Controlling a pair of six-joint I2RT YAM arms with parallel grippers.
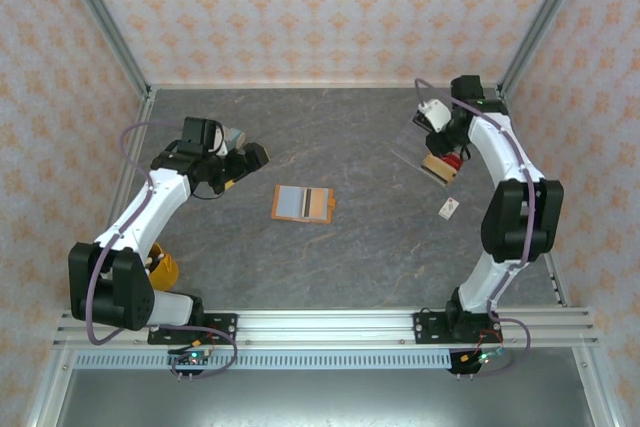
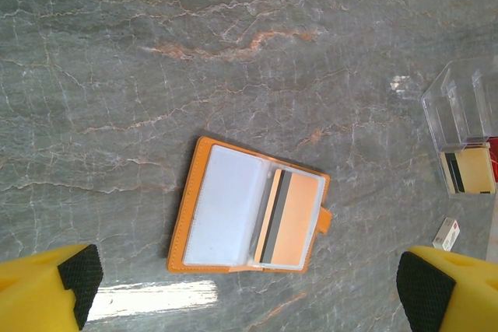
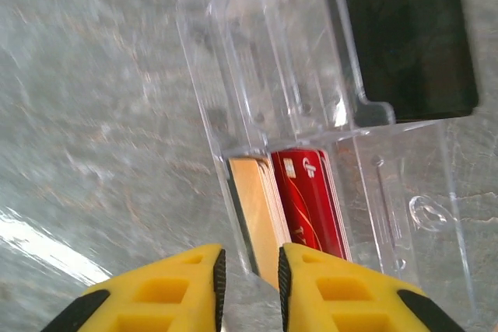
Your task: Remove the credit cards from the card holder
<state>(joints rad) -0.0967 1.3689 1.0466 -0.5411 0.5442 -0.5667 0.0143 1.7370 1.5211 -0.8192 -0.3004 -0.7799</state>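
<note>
The orange card holder (image 1: 303, 204) lies open and flat in the middle of the table. In the left wrist view the card holder (image 2: 249, 207) shows one credit card (image 2: 292, 219), back side up with a dark stripe, in its right pocket; the left pocket looks empty. My left gripper (image 2: 250, 281) hovers wide open above it, to its left (image 1: 250, 162). My right gripper (image 3: 250, 277) sits over the clear tray (image 3: 202, 60), jaws a narrow gap apart and empty, high above a card stack (image 3: 257, 200). A red card (image 3: 307, 200) stands beside that stack.
A thick black block (image 3: 408, 36) rests in the tray's far compartment. A small white box (image 1: 449, 209) lies on the table near the tray (image 1: 425, 159). A yellow object (image 1: 165, 269) sits by the left arm's base. Walls close the table at back and sides.
</note>
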